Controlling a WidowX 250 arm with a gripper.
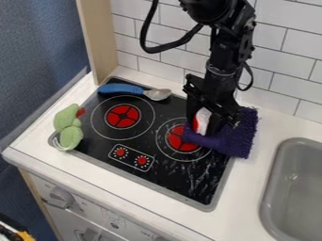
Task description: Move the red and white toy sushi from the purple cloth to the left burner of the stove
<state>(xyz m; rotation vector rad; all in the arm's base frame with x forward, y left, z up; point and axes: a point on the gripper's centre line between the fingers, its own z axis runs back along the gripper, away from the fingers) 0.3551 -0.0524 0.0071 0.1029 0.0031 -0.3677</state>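
Observation:
Over the right burner (182, 138), the black gripper (204, 123) points down, with a small white and red object (202, 119) filling the space between its fingers, which are shut on it. A dark purple cloth (240, 139) lies under and to the right of the gripper, across the stovetop's right edge and the white counter. One end of the cloth reaches left below the white and red object, over part of the burner. The object's lower part is hidden by the cloth.
A spoon with a blue handle (121, 88) lies at the stovetop's back left. A green plush toy (69, 127) with a red part rests on its left edge. The grey sink (306, 183) is at the right, and a tiled wall (277, 61) stands behind.

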